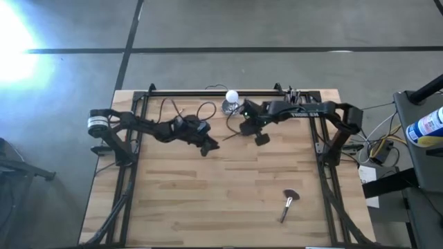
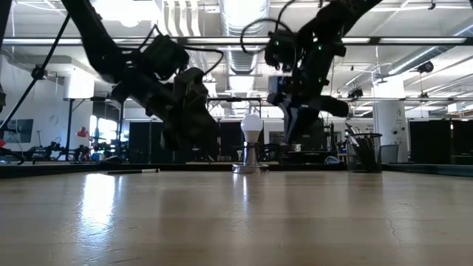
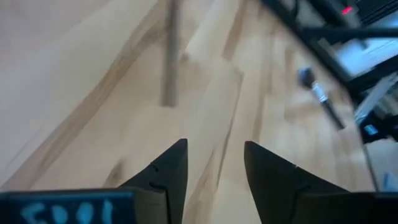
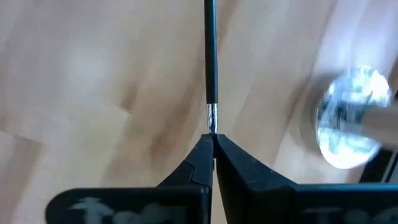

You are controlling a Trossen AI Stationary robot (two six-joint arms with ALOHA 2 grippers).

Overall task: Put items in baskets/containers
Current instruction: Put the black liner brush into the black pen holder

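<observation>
left end effector (image 3: 213, 171) open, right end effector (image 4: 213, 149) clamped

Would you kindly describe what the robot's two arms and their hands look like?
Both arms are dark and jointed, with black cables looping off them. The left arm has a silver collar at its base. The left hand and right hand have dark wedge-shaped fingers; pale blue lettering marks the wrist housings.

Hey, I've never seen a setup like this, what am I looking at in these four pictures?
Two dark robot arms work over a wooden table. One picture looks down from above, one looks level across the tabletop, and two come from cameras on the wrists. The right hand is shut on a slim black-handled makeup brush, beside a shiny silver object topped with a white ball. The left hand is open and holds nothing. A fan-shaped brush lies on the table's near right part.
</observation>
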